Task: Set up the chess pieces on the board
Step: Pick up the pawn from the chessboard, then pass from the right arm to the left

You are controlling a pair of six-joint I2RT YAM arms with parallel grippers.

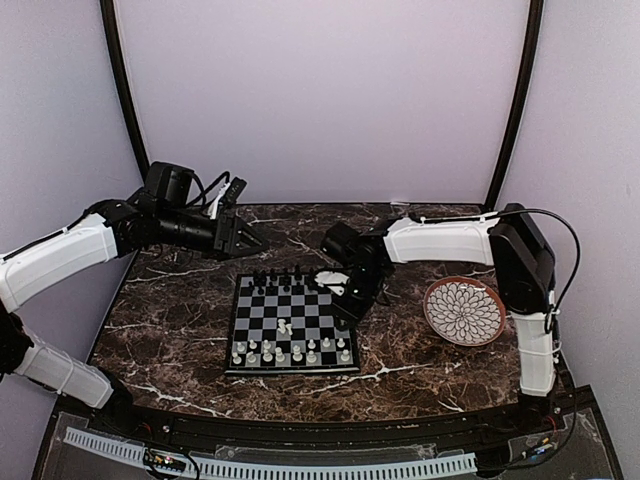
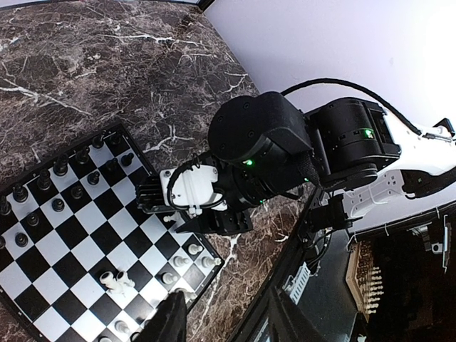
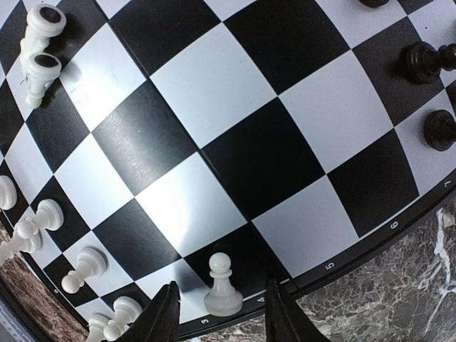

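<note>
1. Over on the left, the left gripper [image 1: 258, 242] hangs in the air above the board's far-left corner. In its wrist view the fingers [image 2: 171, 320] stand apart and nothing sits between them: claw open and empty.
2. Below it lies the board [image 1: 255, 322], flat on the dark marble table [image 1: 170, 330], roughly midway between the two arms.
3. Along the board's far edge the black chess pieces [image 1: 285, 283] stand in their rows, upright as far as the top view shows.
4. Along the board's near edge the cream-white chess pieces [image 1: 290, 352] stand lined up in two rows.
5. Mid-board, a pair of white pieces [image 3: 39, 50] lies tipped over, touching each other, well apart from both line-ups.
6. Now the board's right edge: the right gripper [image 3: 221, 299] is down low over it, its arm stretched in from the right.
7. Between its fingers [image 3: 169, 313] a white pawn [image 3: 222, 288] stands upright on a dark edge square just inside the board's rim. There is a gap on either side of the pawn, so the claw is wide, straddling it but not gripping.
8. Right of the board, well apart from it, sits a round petal-patterned plate [image 1: 463, 312] with a brown rim.
</note>
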